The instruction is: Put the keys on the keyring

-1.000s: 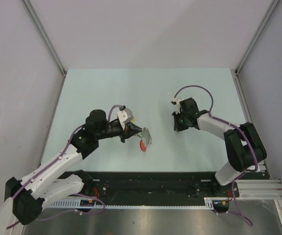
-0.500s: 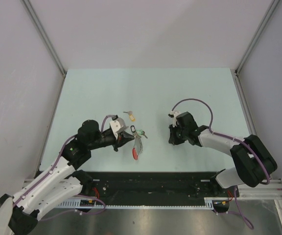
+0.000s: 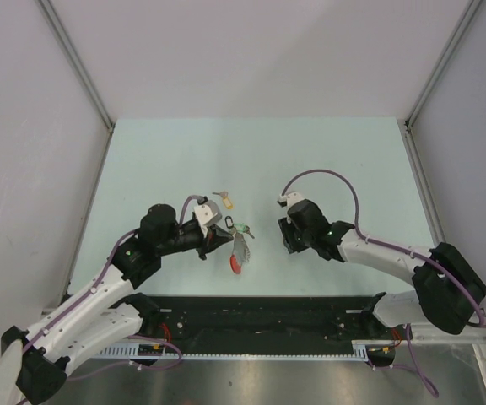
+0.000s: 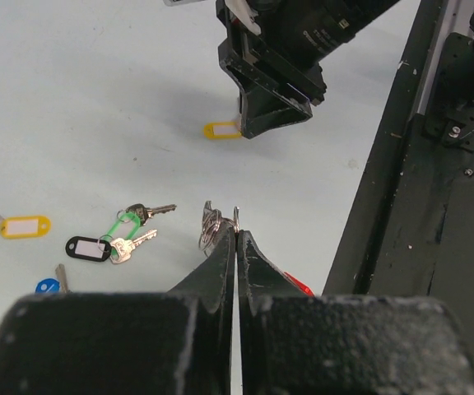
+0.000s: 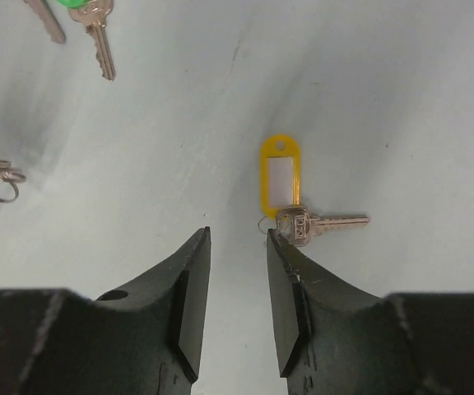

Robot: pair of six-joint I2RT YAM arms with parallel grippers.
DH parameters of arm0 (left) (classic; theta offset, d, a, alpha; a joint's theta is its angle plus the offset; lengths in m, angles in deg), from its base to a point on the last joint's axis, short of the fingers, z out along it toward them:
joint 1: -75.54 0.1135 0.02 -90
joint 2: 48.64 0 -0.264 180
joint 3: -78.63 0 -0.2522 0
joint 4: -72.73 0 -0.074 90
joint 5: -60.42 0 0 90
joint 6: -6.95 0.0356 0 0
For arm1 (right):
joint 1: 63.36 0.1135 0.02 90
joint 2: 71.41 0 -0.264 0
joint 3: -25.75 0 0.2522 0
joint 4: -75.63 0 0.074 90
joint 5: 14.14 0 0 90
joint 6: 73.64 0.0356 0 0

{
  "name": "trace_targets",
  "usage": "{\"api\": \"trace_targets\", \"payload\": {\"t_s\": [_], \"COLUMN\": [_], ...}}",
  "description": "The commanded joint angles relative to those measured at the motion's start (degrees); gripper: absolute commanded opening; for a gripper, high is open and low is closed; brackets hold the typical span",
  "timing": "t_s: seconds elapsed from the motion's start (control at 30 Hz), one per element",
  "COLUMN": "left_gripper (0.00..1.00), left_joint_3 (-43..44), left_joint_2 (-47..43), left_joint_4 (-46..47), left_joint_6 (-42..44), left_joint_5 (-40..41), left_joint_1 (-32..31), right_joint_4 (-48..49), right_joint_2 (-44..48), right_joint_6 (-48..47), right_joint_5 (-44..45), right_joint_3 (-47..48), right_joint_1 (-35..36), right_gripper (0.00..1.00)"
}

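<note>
The keyring [image 4: 213, 227] hangs pinched at the tips of my left gripper [image 4: 236, 233], which is shut on its metal coil; the red arc [image 4: 299, 285] shows beside the right finger. From above, the keyring [image 3: 240, 251] dangles by my left gripper [image 3: 224, 240] at the table's middle. Keys with yellow [image 4: 25, 225], black [image 4: 87, 247], green [image 4: 123, 223] and blue [image 4: 46, 285] tags lie beyond it. My right gripper [image 5: 238, 240] stands open just above another yellow-tagged key [image 5: 281, 178], its right fingertip [image 5: 276, 243] at the key's small ring. In the top view the right gripper [image 3: 288, 243] hides that key.
The pale green table [image 3: 159, 160] is walled on three sides. A black rail [image 3: 268, 312] with the arm bases runs along the near edge, close below both grippers. The green-tagged key [image 5: 95, 25] lies left of and beyond the right jaws.
My right gripper has slid left toward the table's middle and its jaws have opened. My left gripper, still shut on the keyring, dropped down and left, uncovering the loose keys.
</note>
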Motion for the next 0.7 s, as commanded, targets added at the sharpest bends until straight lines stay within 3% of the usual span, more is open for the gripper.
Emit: {"api": "trace_targets", "payload": {"t_s": [0.0,0.23,0.33,0.5,0.67], "left_gripper": [0.00,0.00,0.01,0.00,0.00], "left_joint_3": [1.03,1.20,1.29,1.20,1.20], "left_joint_2": [-1.23,-1.23,-1.58,-2.37,-2.90], "left_joint_4": [1.67,1.14,1.14,0.79,0.79], "left_joint_6": [-0.31,-0.31,-0.40,-0.23,-0.14], "left_joint_5": [0.85,0.94,0.85,1.11,1.20], "left_joint_1": [0.34,0.34,0.34,0.34,0.34], "right_joint_4": [-5.92,-12.35,-13.76,-14.73,-16.57], "right_joint_2": [-0.32,-4.98,-5.08,-5.43,-7.80], "right_joint_6": [-3.45,-14.86,-22.31,-28.58,-33.24], "right_joint_5": [14.12,19.76,18.71,11.42,10.71], "right_joint_3": [5.09,9.66,10.46,11.78,12.39], "right_joint_1": [6.48,10.27,10.10,8.61,8.08], "right_gripper": [0.39,0.41,0.41,0.40,0.39]}}
